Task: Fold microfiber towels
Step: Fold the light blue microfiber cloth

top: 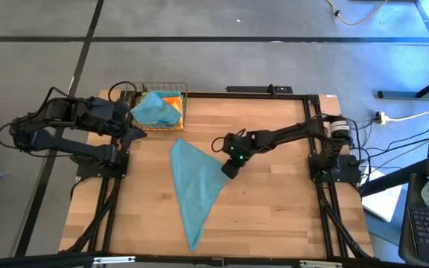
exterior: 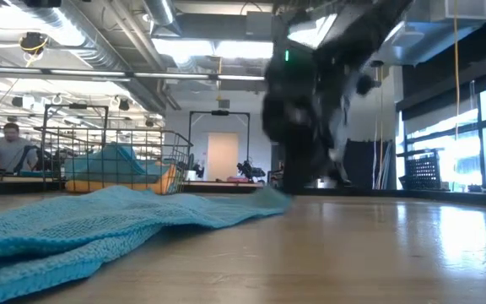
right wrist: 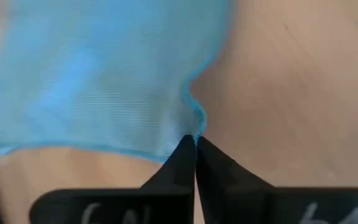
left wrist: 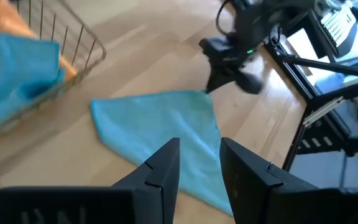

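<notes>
Limp triangular teal towel [top: 193, 184]

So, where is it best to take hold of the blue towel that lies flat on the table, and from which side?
Probably at a corner, from above and outside the cloth. The blue towel lies limp and flat, so only its thin edges can be pinched. The right gripper is already shut on the corner nearest the right arm. The far narrow tip near the table's front edge looks like a good second point.

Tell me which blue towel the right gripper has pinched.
The blue towel spread on the table; the right gripper is shut on its corner. The other blue towel sits bunched in the wire basket.
</notes>
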Motion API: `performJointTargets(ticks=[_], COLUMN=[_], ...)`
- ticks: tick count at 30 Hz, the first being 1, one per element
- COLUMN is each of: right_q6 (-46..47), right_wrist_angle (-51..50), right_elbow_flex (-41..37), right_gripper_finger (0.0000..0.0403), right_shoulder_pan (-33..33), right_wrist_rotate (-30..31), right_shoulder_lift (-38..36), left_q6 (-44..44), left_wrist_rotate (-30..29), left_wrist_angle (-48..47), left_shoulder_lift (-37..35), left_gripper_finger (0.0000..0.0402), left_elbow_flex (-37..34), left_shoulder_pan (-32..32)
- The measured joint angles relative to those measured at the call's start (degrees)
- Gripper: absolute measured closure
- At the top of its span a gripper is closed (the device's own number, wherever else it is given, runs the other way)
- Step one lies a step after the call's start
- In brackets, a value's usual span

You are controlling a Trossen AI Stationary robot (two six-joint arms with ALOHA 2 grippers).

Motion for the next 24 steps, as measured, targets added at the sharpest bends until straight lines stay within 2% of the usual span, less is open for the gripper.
performJointTargets(ticks=[3,8,12,15,20,24], right_q6=[-6.7,-17.1,-23.1,-26.5,-33.3,-35.1], right_wrist_angle=[-3.0,-14.0,-23.3,-27.9,-32.0,-34.1], right_elbow_flex=[3.5,11.8,20.4,26.7,35.7,42.8], right_gripper_finger=[0.0399,0.04,0.0401,0.0401,0.0401,0.0402], right_shoulder_pan=[1.3,3.5,4.0,4.0,4.0,3.8], right_wrist_rotate=[-0.8,-1.2,3.3,4.3,2.1,-1.5], right_shoulder_lift=[-4.0,-7.6,-8.1,-8.1,-8.2,-8.2], left_q6=[3.9,10.7,15.5,18.9,29.2,37.2], left_wrist_rotate=[-0.3,-0.3,-1.3,-0.9,4.9,9.5], left_wrist_angle=[2.0,7.1,9.9,12.1,17.6,26.8], left_shoulder_lift=[0.5,2.2,4.4,6.7,11.8,15.6], left_gripper_finger=[0.0294,0.0292,0.0291,0.029,0.029,0.0281], left_elbow_flex=[0.0,0.0,0.0,0.0,0.0,0.0], left_shoulder_pan=[0.0,0.0,0.0,0.6,2.6,4.8])
